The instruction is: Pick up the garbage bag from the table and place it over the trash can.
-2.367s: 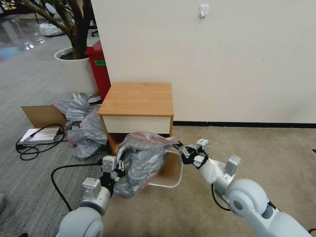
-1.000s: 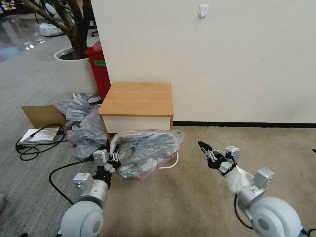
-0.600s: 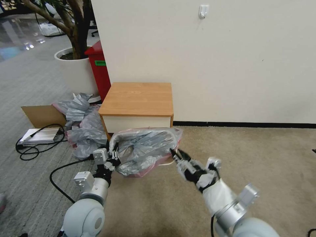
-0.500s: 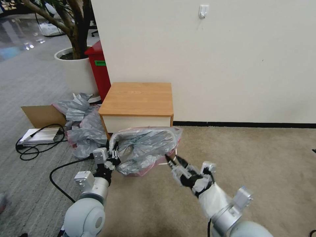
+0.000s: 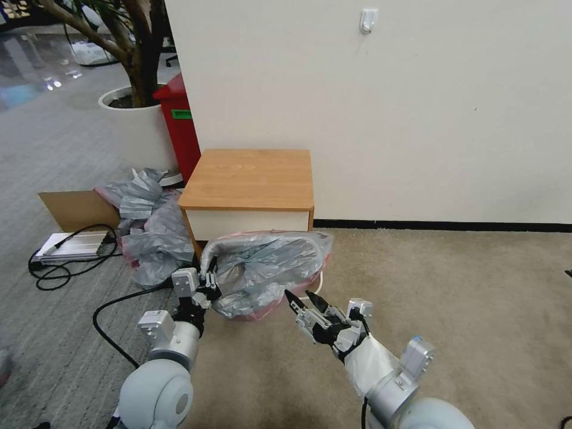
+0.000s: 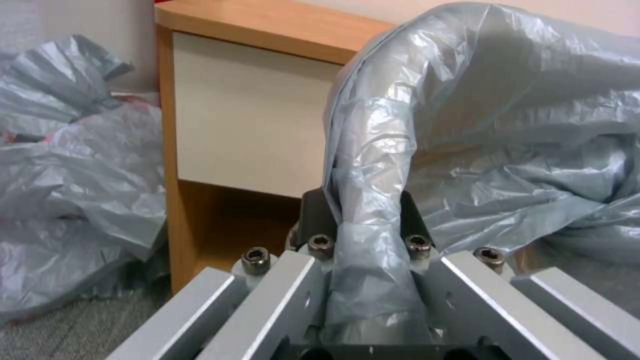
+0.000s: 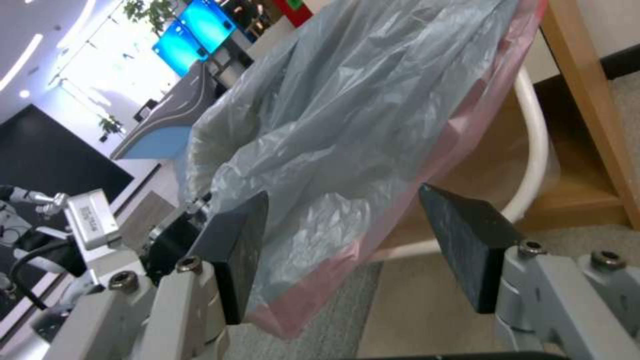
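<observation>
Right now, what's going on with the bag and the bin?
The left gripper is shut on the garbage bag, which lies draped over the trash can in front of the table. The right gripper is open at the bag's near pink edge, gripping nothing. Part of the can's rim is uncovered on the right.

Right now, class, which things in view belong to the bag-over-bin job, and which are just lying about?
Belonging to the job:
garbage bag, draped on the trash can
table
left end effector, clamping the bag
right end effector, open

Lying about:
heap of grey bags
red bin
planter
cardboard
</observation>
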{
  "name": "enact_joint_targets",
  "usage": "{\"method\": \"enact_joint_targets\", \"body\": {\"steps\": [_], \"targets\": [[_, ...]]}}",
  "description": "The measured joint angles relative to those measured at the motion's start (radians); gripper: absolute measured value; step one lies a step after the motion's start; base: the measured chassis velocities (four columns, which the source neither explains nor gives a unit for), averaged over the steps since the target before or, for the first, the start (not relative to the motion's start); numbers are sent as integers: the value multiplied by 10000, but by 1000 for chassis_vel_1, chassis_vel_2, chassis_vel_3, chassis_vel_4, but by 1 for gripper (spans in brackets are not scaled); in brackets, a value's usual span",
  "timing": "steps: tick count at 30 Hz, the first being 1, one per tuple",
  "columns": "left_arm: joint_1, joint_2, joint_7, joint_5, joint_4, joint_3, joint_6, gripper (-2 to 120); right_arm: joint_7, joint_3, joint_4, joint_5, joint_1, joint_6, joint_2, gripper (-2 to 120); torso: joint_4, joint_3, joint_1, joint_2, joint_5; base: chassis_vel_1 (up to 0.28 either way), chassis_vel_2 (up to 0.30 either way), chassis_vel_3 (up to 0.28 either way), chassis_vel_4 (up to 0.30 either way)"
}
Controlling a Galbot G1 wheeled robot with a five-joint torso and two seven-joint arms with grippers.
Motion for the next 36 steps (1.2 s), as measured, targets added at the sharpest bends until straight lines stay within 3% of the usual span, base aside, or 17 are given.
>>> {"method": "enact_joint_targets", "body": {"steps": [16,23,36], "targets": [[278,-62,42,266,-333,19,-78,3,191,176,-93,-10,69,-58,-25,62,-1,0,0,0,0,0,0,0,0],[453,-67,205,585,-510,78,-301,3,709,10,-100,592,408,-301,66,73,-1,0,-1,0,0,0,0,0,0],[568,-72,221,526,-654,150,-305,3,459,-88,-377,951,781,-149,210,75,-1,0,0,0,0,0,0,0,0]]}}
